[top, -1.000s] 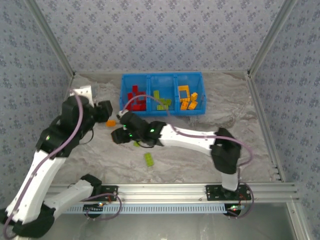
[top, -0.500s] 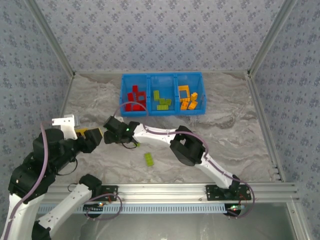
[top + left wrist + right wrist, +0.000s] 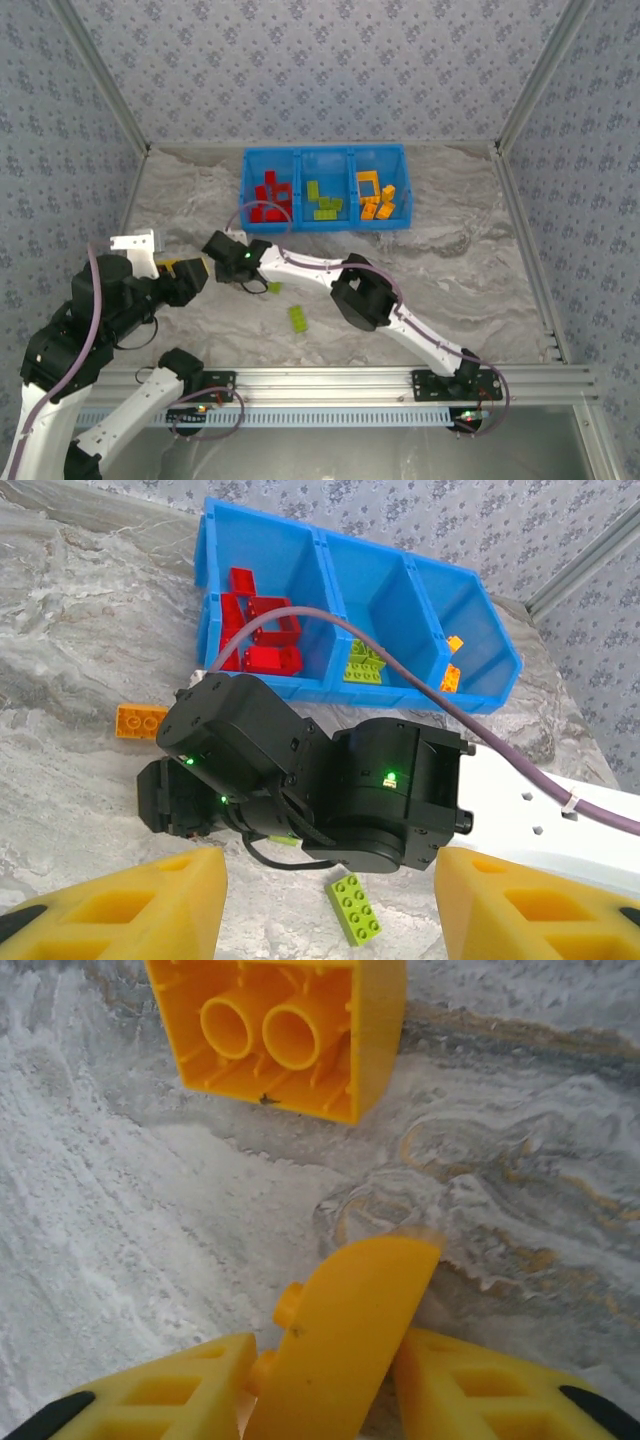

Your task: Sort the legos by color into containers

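The right wrist view shows the right gripper [image 3: 325, 1348] clenched on a thin, studded orange plastic lego [image 3: 350, 1300], tilted over the grey marbled table [image 3: 120, 1220]; from above that grasp is unreadable. The left gripper [image 3: 330, 872] stands released and empty, facing the blue three-compartment plastic tray [image 3: 262, 542].

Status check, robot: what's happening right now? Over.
Right end effector shut on small orange plastic brick. Left end effector open, empty. Second orange brick upside-down on table just ahead. Over.

The upturned orange brick [image 3: 290, 1035] is cropped by the top edge — the tilted orange piece [image 3: 340, 1350] by the bottom.
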